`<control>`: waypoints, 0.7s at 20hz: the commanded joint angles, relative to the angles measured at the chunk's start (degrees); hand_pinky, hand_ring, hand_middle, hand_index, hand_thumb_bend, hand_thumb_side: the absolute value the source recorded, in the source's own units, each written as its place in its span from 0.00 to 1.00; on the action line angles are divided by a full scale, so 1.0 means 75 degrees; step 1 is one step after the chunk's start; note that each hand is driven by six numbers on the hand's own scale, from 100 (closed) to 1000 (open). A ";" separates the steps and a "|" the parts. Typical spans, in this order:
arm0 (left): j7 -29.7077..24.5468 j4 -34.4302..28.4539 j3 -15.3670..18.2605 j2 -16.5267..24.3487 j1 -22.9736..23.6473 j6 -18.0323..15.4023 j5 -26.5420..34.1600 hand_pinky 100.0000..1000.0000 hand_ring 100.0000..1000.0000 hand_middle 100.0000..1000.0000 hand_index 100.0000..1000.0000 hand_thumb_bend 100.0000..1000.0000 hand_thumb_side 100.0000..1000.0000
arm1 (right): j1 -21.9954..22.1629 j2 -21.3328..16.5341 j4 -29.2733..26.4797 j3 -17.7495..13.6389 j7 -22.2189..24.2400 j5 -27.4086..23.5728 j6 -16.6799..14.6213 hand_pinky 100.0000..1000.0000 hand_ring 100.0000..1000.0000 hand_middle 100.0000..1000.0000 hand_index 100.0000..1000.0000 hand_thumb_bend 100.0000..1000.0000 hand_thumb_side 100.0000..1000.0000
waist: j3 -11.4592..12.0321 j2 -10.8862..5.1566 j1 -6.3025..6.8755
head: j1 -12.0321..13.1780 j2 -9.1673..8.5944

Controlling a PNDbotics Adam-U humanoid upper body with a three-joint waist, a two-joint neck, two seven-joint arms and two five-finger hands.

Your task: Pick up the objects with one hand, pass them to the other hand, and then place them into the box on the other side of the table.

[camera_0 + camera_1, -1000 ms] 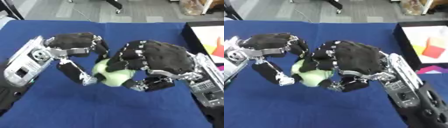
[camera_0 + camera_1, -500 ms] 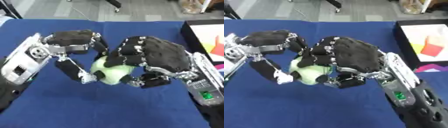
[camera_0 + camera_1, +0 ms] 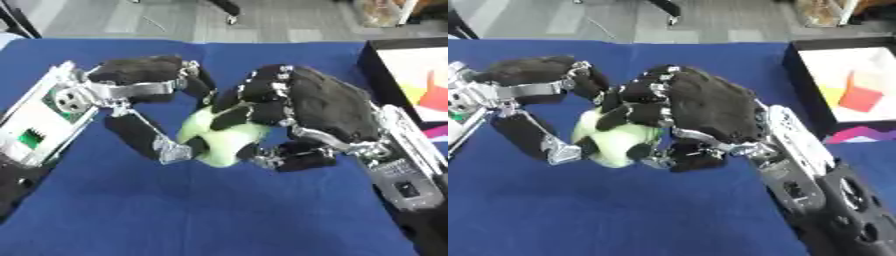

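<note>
A pale green round object (image 3: 219,140) is held above the blue table, between both hands at the middle of the view. My left hand (image 3: 140,80) reaches in from the left, its fingers and thumb curled round the object's left side. My right hand (image 3: 319,107) comes from the right, its fingers lying over the top and its thumb curled under the object. A black box (image 3: 798,75) with a white floor stands at the right edge, holding a red block (image 3: 861,98) and a yellow piece (image 3: 831,93).
The blue cloth (image 3: 175,215) covers the whole table. Grey floor and a chair's base (image 3: 229,9) show beyond the far edge. A magenta and purple patch (image 3: 859,134) lies by the box's near side.
The right hand's fingers have stayed about as open over the green object, and both hands with it have shifted slightly left in the view.
</note>
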 commanded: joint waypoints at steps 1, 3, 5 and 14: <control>-0.0115 -0.0271 0.0106 -0.0053 -0.0185 0.0039 0.0263 0.68 0.45 0.36 0.55 0.00 0.41 | -0.0080 -0.0066 0.0001 -0.0066 -0.0261 0.0083 0.0154 0.41 0.47 0.11 0.58 0.00 0.00 | 0.0018 -0.0172 0.0015 | -0.0031 0.0020; -0.0145 -0.0269 0.0167 -0.0053 -0.0198 0.0079 0.0369 0.69 0.46 0.38 0.56 0.00 0.45 | -0.0078 -0.0066 0.0016 -0.0064 -0.0391 0.0082 0.0225 0.40 0.45 0.09 0.53 0.00 0.00 | 0.0023 -0.0175 0.0013 | -0.0044 0.0022; -0.0140 -0.0267 0.0235 -0.0045 -0.0210 0.0117 0.0463 0.69 0.48 0.40 0.59 0.00 0.51 | -0.0079 -0.0066 0.0018 -0.0066 -0.0510 0.0079 0.0270 0.38 0.44 0.09 0.49 0.00 0.00 | 0.0028 -0.0178 0.0011 | -0.0054 0.0028; -0.0084 -0.0263 0.0589 0.0042 -0.0218 0.0184 0.0911 0.73 0.56 0.52 0.71 0.00 0.88 | -0.0083 -0.0096 -0.0021 -0.0144 -0.0842 0.0088 0.0331 0.37 0.43 0.09 0.42 0.00 0.00 | 0.0044 -0.0196 0.0005 | -0.0106 0.0027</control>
